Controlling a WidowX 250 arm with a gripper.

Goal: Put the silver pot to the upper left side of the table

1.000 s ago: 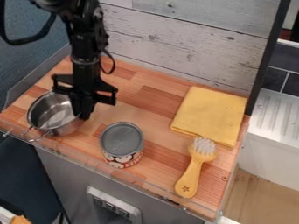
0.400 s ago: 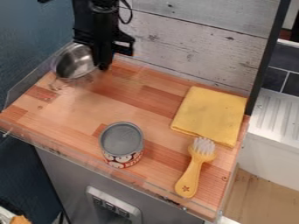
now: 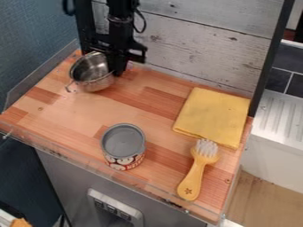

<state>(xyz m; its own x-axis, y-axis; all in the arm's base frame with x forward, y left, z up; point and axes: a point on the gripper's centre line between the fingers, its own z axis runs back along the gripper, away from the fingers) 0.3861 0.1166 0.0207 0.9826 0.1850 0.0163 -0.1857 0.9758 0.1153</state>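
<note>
Silver-coloured metal formed the pot (image 3: 91, 84), which stood upright near the back left corner of the wooden table (image 3: 65, 117), its open mouth facing up and one wire handle pointing toward the left edge. Whether its base met the tabletop could not be told. The black gripper (image 3: 120, 73) hung down at the pot's right side, its jaws closed on the rim there. Behind them rose a panel of pale, weathered boards (image 3: 201, 42), along the table's back edge. A can (image 3: 123, 146) with a grey top and a patterned red and white label stood upright near the front edge, well apart from the pot. Toward the back right corner lay a folded yellow cloth (image 3: 213, 113), flat on the wood. Just in front of it, beside the right edge, lay a brush (image 3: 192, 181) with white bristles and a yellow handle, the bristles toward the cloth and the handle toward the front edge.
</note>
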